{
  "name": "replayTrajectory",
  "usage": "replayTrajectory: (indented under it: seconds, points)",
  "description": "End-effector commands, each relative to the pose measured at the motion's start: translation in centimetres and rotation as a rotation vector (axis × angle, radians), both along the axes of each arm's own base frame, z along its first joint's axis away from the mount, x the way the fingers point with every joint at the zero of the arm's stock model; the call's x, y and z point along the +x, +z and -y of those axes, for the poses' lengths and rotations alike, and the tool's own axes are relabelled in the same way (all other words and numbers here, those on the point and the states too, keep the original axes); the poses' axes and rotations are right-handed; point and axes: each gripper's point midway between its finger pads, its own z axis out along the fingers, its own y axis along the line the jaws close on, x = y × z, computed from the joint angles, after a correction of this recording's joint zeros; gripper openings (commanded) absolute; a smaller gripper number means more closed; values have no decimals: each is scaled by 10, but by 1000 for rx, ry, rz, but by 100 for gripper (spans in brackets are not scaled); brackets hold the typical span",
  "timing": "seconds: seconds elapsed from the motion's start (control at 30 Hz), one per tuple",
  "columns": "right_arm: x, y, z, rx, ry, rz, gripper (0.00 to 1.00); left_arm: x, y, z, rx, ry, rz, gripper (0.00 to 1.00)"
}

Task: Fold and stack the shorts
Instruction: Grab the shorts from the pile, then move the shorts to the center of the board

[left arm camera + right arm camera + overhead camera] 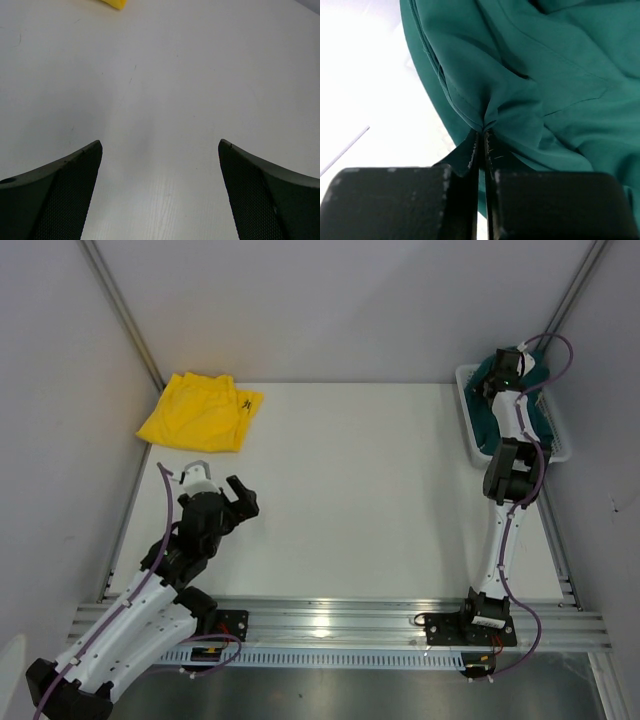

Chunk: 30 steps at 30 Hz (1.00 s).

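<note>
The right claw point(482, 134) was shown shut tight on a pinched fold of the dark teal shorts point(550, 70), with the cloth puckered between its two black fingers. From overhead, these shorts were seen bundled inside the white mesh basket point(466, 415) at the far right corner of the desk point(370, 490). The left claw point(238, 496) was held wide apart and empty, well above bare desk at the near left. The yellow shorts point(200, 412) were laid roughly flat at the far left corner, well apart from the basket.

The step in hand was judged to be the lifting of the teal pair out of the basket. It would probably be done best by a slow, straight upward pull until the trailing cloth was clear of the rim. That way the light basket would not be dragged or tipped, and the thin fold would not be lost. The open middle of the desk was judged a fit place for spreading.

The desk surface was plain white, smooth and faintly scuffed. It was enclosed by pale grey walls on three sides. A metal rail point(330, 625) was set along the near edge, where the arm bases were bolted.
</note>
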Motion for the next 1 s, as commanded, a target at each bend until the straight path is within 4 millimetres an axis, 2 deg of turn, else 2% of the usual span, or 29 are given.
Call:
replayTrajectory:
  seconds: [0.0,0.03,0.13,0.17,0.2,0.23,0.33,0.37,0.4,0.43,0.47,0.57,0.6,0.7,0.73,0.77,0.8,0.83,0.87,0.97]
  points:
    - [4,119,15,-105,-51,203,0,1,3,-5,-37,50,39,99]
    - [-2,152,15,-114,-55,252,0,2,5,-3,-44,39,49,99]
    - [-17,213,17,-67,-45,370,0,2,5,-4,-48,43,51,99]
    - [-32,249,14,-59,-34,432,0,2,5,-4,-49,47,51,99]
    - [-39,273,11,-56,-13,486,0,2,5,-4,-50,49,52,99]
    - [-58,313,7,-68,-9,552,0,2,4,-3,-49,43,46,99]
    - [-87,379,-12,-88,65,672,0,2,6,0,-49,25,46,99]
    - [-97,400,-24,-83,125,719,0,3,6,2,-49,14,41,99]
    - [-122,439,-36,-84,165,799,0,3,6,3,-49,12,40,99]
    - [-136,457,-56,-56,256,841,0,3,7,3,-50,11,38,99]
    - [-163,489,-70,-56,302,909,0,3,6,3,-51,12,37,99]
    - [-207,524,-114,17,469,986,0,4,10,3,-53,13,43,99]
    - [-230,541,-128,30,515,1023,0,4,12,2,-48,14,45,99]
    - [-263,550,-172,149,688,1023,0,4,18,2,-52,14,57,99]
    - [-275,549,-185,180,734,1012,0,4,20,1,-53,17,62,99]
    - [-284,542,-206,225,813,984,0,3,22,0,-53,20,68,99]
    - [-289,536,-218,272,848,955,0,3,22,-1,-51,24,68,99]
    - [-305,535,-230,288,889,948,0,3,23,-2,-53,29,73,99]
    - [-304,511,-249,343,948,876,0,3,25,-2,-52,31,76,99]
    - [-322,482,-280,393,1036,789,0,0,30,-6,-53,43,80,99]
